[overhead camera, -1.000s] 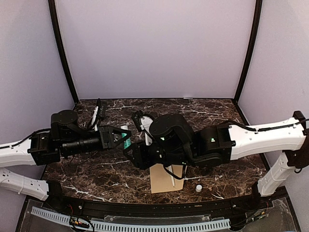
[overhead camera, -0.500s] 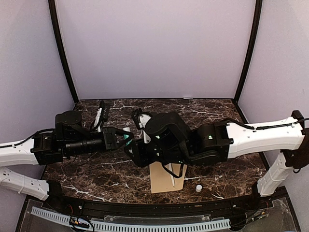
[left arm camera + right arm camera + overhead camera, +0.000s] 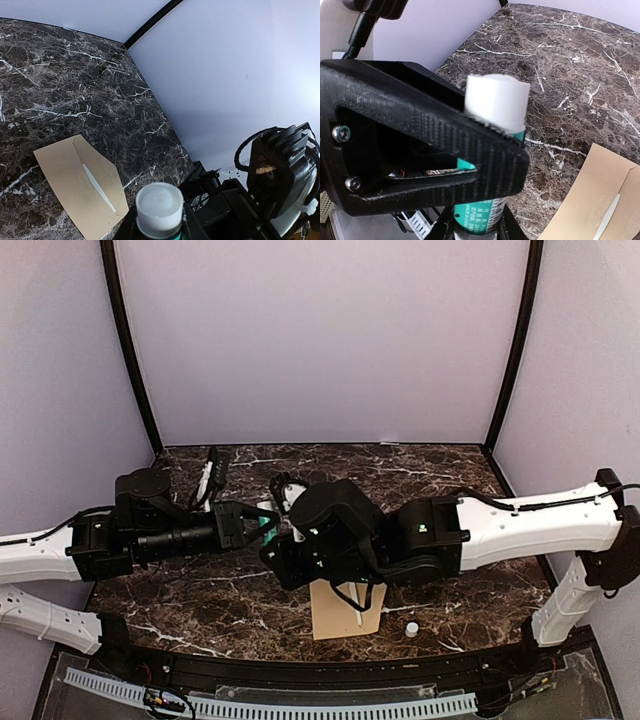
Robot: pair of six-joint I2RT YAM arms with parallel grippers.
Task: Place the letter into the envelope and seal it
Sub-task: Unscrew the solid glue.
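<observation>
Kraft-brown envelope point(image 3: 335, 618) lies flat on the dark marble desk point(image 3: 450, 465), near the front edge and about centre. Its far end is under the right arm in the top view. From the left wrist camera I see its pointed flap folded open, with a thin white strip point(image 3: 100, 189) running along the crease. I cannot tell whether the letter is inside; no separate sheet shows.

Both arms meet above the desk, just behind the envelope, at one glue stick point(image 3: 495, 105) with a teal label and a white top.

- Left gripper point(image 3: 160, 227): fingers narrow and clamped on the stick. In its own camera the white top sits between them at the bottom edge. In the right wrist view one of the left fingers point(image 3: 420, 135) crosses the stick just under the white part.
- Right gripper point(image 3: 477, 227): fingers narrow, pressed against both sides of the stick's lower end, as far as I can see at the bottom edge of the frame.

Stick is off the desk and apart from the envelope.

Small white round piece point(image 3: 411, 628) rests on the desk just right of the envelope, not touching it.
</observation>
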